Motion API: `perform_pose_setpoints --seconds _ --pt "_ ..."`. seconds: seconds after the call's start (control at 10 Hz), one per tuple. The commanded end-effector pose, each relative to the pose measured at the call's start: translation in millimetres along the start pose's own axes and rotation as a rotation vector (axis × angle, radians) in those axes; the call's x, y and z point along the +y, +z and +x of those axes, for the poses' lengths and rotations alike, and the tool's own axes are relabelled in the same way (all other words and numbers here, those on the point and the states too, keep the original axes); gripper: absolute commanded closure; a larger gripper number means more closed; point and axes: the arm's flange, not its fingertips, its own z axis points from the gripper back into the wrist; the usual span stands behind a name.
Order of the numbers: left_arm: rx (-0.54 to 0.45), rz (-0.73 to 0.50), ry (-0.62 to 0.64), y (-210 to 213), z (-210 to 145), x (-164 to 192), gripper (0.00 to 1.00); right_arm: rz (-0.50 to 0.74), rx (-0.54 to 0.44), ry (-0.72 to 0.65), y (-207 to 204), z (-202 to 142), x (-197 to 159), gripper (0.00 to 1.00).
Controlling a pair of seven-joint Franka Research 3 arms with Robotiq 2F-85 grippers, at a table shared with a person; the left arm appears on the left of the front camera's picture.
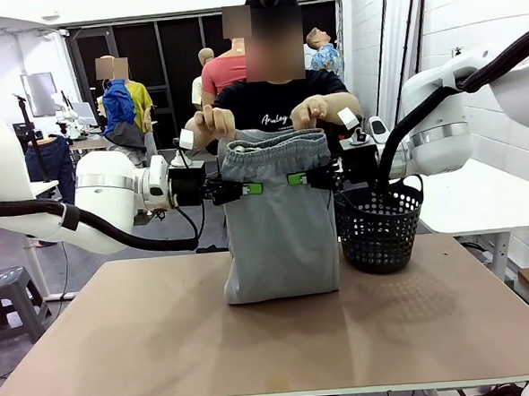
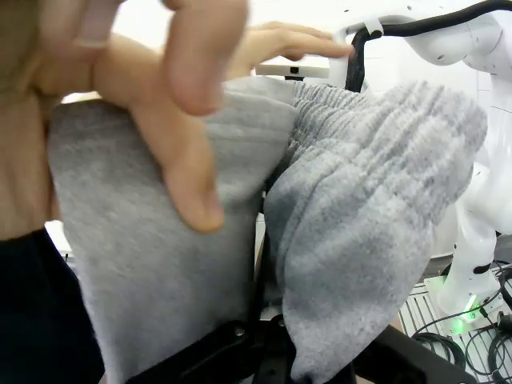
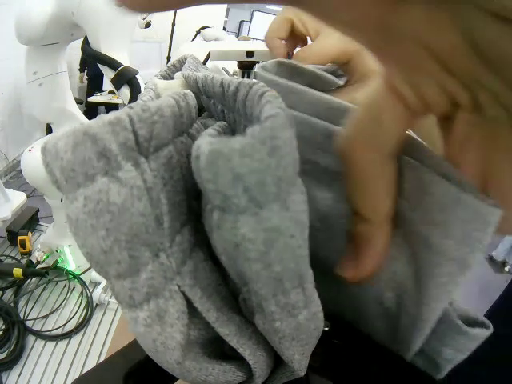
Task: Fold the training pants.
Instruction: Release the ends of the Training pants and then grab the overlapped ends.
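The light grey training pants [image 1: 275,224] hang doubled over above the table, their lower fold resting on the tabletop. My left gripper [image 1: 246,189] is shut on the pants' left edge just below the waistband. My right gripper [image 1: 301,179] is shut on the right edge at the same height. The person's two hands [image 1: 213,120] pinch the flat layer behind the gathered waistband. In the left wrist view the grey fabric [image 2: 360,216] bunches over my fingers, with a hand [image 2: 184,104] close in front. In the right wrist view, folds of the pants [image 3: 232,208] cover my fingers beside a hand [image 3: 376,160].
A black mesh basket [image 1: 379,227] stands on the table right of the pants, close under my right arm. The brown tabletop [image 1: 273,341] has free room in front and at the left. The person stands at the far edge. A white table [image 1: 480,203] lies to the right.
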Motion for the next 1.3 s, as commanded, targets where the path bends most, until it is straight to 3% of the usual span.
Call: perform_pose_setpoints --seconds 0.0,1.2 --pt "-0.017 0.012 -0.006 -1.0 4.9 -2.4 1.0 -0.001 -0.028 0.001 1.8 1.6 4.5 1.0" --pt "-0.017 0.012 -0.006 -1.0 4.9 -2.4 1.0 -0.001 -0.028 0.001 1.8 1.6 4.5 1.0"
